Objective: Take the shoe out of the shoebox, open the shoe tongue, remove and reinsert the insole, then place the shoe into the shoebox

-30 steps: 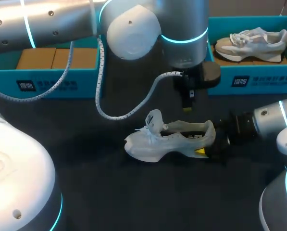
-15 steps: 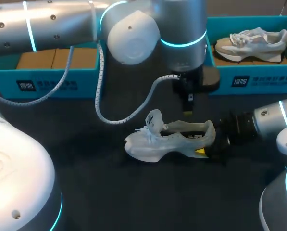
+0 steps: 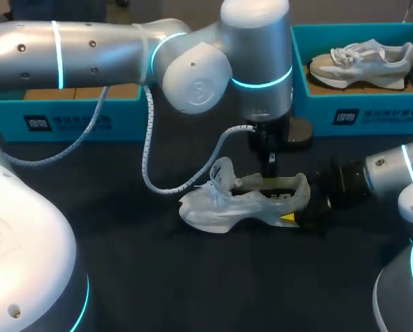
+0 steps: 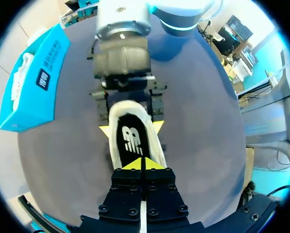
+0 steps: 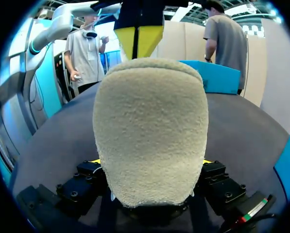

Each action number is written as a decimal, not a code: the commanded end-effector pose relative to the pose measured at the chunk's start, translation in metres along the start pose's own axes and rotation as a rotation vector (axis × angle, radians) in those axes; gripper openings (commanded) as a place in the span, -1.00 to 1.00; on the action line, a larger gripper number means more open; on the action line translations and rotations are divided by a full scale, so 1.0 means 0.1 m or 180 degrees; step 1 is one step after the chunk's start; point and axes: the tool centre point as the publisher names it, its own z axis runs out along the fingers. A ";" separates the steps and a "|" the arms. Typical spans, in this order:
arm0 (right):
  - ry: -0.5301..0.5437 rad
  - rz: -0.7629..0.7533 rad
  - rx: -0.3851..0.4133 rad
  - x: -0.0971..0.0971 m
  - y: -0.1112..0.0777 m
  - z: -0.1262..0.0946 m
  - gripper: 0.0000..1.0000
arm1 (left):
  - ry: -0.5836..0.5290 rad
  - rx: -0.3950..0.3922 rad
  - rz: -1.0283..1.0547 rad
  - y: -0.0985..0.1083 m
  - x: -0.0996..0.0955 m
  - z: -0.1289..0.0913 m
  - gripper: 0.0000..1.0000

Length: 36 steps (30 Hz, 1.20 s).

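Two grippers attend one shoe.

**Head view.** The white shoe (image 3: pixel 241 202) lies on the dark table (image 3: pixel 158 277), outside both boxes. Its long axis runs across the view, toe toward my left and heel toward my right. The right gripper (image 3: pixel 297 209) clasps the heel from both sides. The left gripper (image 3: pixel 271 163) hangs tip-down over the collar opening, so it is the arm nearer the insole. The left shoebox (image 3: pixel 61 123) and the right shoebox (image 3: pixel 358 117) each carry a white printed label, and the right one holds a second shoe (image 3: pixel 362 61).

**Left wrist view.** The left fingertips are pressed together and empty. They point straight down at the black insole (image 4: pixel 133 141), which bears a white logo. The insole runs from the right gripper's hold back under these tips. The fingers would probably have to part before pinching the insole.

**Right wrist view.** The fuzzy heel back fills the gap between the right fingers. The left gripper's joined yellow tips hang above the heel rim.
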 end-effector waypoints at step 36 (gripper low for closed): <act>-0.0009 0.0001 0.0007 -0.01 -0.01 0.03 -1.00 | 0.0054 0.0022 -0.0028 0.07 -0.03 0.45 -1.00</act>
